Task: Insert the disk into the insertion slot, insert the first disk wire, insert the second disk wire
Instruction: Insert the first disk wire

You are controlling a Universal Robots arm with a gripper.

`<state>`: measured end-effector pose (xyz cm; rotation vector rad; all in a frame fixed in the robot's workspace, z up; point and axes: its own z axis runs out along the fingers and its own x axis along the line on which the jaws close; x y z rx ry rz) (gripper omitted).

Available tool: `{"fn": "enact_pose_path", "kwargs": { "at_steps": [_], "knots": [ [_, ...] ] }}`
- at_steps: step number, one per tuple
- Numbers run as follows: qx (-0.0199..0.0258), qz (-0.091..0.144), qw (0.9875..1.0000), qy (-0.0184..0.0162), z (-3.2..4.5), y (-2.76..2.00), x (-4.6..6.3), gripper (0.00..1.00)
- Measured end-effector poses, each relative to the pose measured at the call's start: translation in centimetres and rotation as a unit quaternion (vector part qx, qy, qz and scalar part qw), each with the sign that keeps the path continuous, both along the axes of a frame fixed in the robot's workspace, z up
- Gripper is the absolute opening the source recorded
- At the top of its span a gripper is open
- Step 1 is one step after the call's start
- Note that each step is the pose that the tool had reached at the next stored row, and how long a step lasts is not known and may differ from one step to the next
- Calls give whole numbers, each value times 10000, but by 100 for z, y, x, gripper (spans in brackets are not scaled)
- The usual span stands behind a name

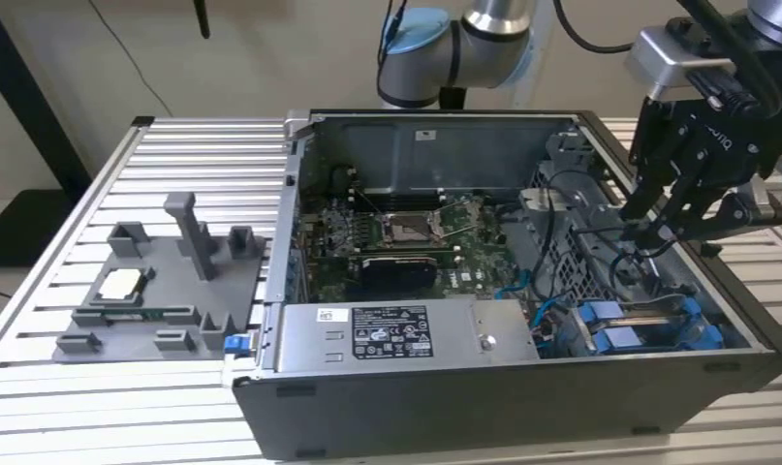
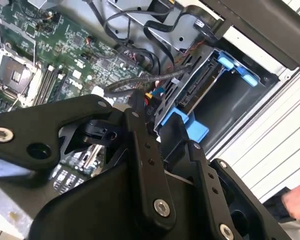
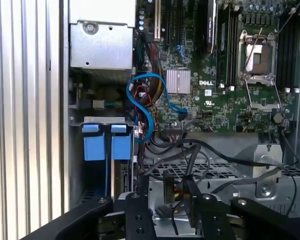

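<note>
Below the black two-fingered gripper (image 1: 646, 231) lies the open dark-grey metal computer case (image 1: 494, 407). Just beside its tips, the silver disk in its bright blue plastic carrier (image 2: 194, 91) sits in its bay. The jaws appear part open around a small black wire plug (image 3: 169, 186). A skewed approach could bend its contacts or snag the neighbouring black cables (image 3: 215, 154).

The exterior view looked down from mid-range on the open computer case (image 1: 494, 407), the arm (image 1: 482, 39) at one o'clock. Both wrist views rode close behind the gripper (image 3: 179, 194), facing into the case, sharing its motherboard (image 2: 65, 45).
</note>
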<state>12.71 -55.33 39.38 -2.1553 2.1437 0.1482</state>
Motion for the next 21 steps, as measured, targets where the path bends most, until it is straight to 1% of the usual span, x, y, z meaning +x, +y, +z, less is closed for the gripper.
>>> {"fn": "enact_pose_path", "kwargs": {
  "at_steps": [2, 3, 4, 6, 7, 8, 9, 10, 12, 13, 14, 16, 21],
  "knots": [
    [30, 0, 10000, -10, -19, -1, 0, 40],
    [60, 0, 10000, -11, -21, -1, 0, 38],
    [70, 0, 10000, -11, -23, 0, 0, 38],
    [72, 0, 10000, -11, -23, 0, 0, 25],
    [73, 0, 10000, -10, -23, 0, -1, 25],
    [69, -1, 10000, -8, -23, -1, -1, 20],
    [43, -1, 10000, -8, -24, -1, -1, 19],
    [-16, 0, 10000, -7, -25, -4, 0, 19],
    [-161, 0, 9999, -8, -24, -17, 1, 19],
    [-222, 0, 9998, -8, -25, -24, 2, 19],
    [-249, 0, 9997, -7, -31, -31, 3, 19],
    [-266, 0, 9996, -8, -55, -47, 13, 19],
    [-274, 0, 9996, -8, -106, -91, 77, 19]
  ]
}}
